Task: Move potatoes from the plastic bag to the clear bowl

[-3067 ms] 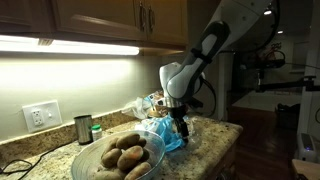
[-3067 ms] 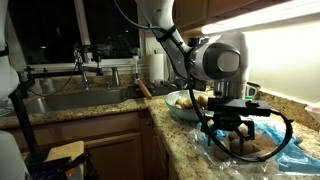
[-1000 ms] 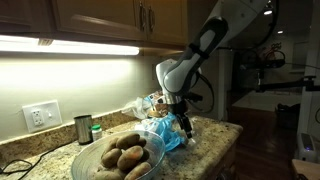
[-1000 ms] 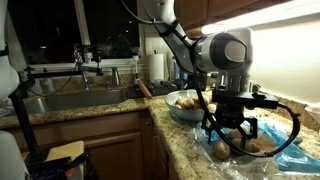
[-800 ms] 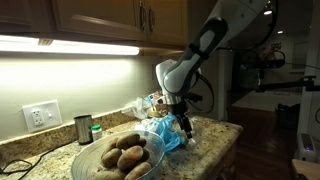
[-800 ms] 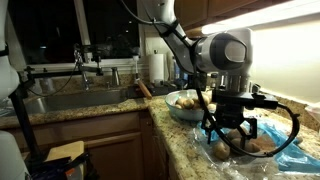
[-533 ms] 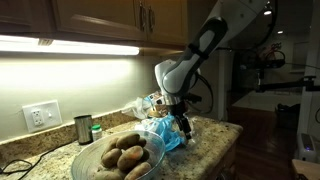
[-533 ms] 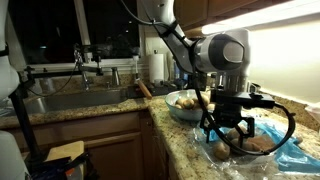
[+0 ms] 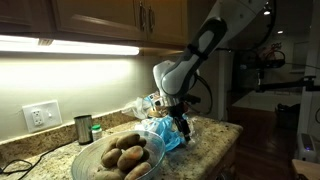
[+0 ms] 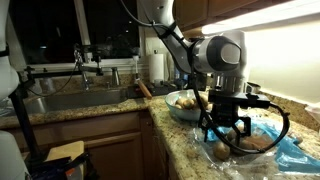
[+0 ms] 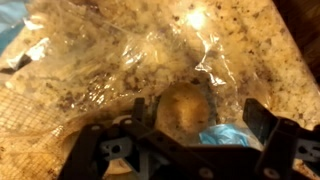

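While fingers (image 11: 262,120) spread, one potato (image 11: 185,108) visible through bag (image 11: 100,60).

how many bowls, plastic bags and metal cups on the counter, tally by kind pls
clear bowl: 1
plastic bag: 1
metal cup: 1
total: 3

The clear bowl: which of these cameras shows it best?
An exterior view shows the clear bowl best: nearly whole, up front, potatoes piled inside. In an exterior view, the clear bowl sits behind the gripper, partly hidden. The wrist view misses it, showing only the plastic bag.
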